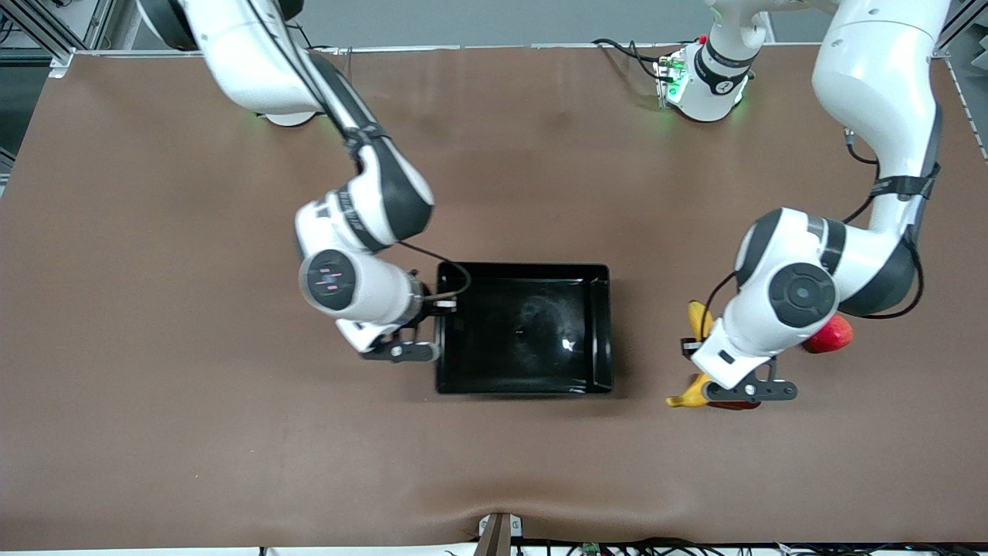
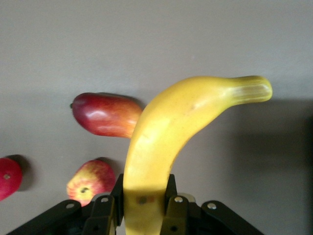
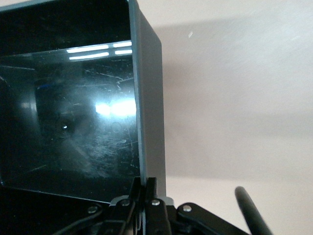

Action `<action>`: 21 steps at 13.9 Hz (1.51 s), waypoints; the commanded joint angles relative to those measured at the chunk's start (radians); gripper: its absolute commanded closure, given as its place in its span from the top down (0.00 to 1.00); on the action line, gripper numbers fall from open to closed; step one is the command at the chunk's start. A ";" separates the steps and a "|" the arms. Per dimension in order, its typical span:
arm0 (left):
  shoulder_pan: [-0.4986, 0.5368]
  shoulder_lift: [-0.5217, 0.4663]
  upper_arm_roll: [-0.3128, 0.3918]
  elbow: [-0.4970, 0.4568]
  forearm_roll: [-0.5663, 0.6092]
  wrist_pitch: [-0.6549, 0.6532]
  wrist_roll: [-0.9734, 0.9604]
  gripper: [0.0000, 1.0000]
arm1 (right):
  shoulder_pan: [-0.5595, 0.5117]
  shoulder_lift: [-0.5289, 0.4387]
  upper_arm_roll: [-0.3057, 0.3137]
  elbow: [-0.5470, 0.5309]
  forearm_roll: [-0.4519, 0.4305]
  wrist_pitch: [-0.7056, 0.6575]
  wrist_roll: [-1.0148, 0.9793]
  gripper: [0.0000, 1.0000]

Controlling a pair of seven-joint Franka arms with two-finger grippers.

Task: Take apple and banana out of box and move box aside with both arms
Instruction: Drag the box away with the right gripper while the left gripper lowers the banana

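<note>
Pinching the box (image 1: pixel 525 332) wall at its own end, the right gripper (image 1: pixel 421 340) is clamped shut; the left gripper (image 1: pixel 745 390), well apart from the opposite wall, grips the banana (image 2: pixel 166 142) over the table, apple (image 2: pixel 90 181) beneath it

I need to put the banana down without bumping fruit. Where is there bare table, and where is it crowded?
Bare table lies between the box and the banana held in the left gripper, and all along the table's edge nearest the front camera. It is crowded under the left gripper: the apple, a mango-like fruit and a red fruit. The right gripper pinches the box wall.
</note>
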 commanded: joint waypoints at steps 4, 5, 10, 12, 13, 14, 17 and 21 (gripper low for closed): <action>0.130 -0.017 -0.005 -0.046 -0.001 0.007 0.167 0.00 | -0.198 -0.168 0.016 -0.053 -0.029 -0.201 -0.087 0.00; 0.148 -0.016 -0.003 -0.047 0.000 0.010 0.181 0.00 | -0.229 -0.196 0.016 -0.079 -0.045 -0.204 -0.133 0.00; 0.245 0.052 0.003 -0.041 0.140 0.083 0.254 0.00 | -0.389 -0.325 0.016 -0.246 -0.122 -0.201 -0.272 0.00; 0.268 0.082 0.004 -0.041 0.145 0.132 0.276 0.00 | -0.485 -0.365 0.016 -0.342 -0.124 -0.170 -0.459 0.00; 0.270 0.096 0.007 -0.043 0.145 0.157 0.276 0.00 | -0.530 -0.381 0.017 -0.388 -0.125 -0.134 -0.542 0.00; 0.273 0.113 0.010 -0.043 0.145 0.175 0.276 0.00 | -0.570 -0.389 0.016 -0.424 -0.124 -0.112 -0.617 0.00; 0.296 0.154 0.024 -0.041 0.149 0.229 0.277 0.00 | -0.686 -0.379 0.016 -0.464 -0.127 -0.061 -0.762 0.00; 0.296 0.213 0.035 -0.043 0.169 0.295 0.274 0.00 | -0.774 -0.389 0.016 -0.648 -0.128 0.107 -0.870 0.00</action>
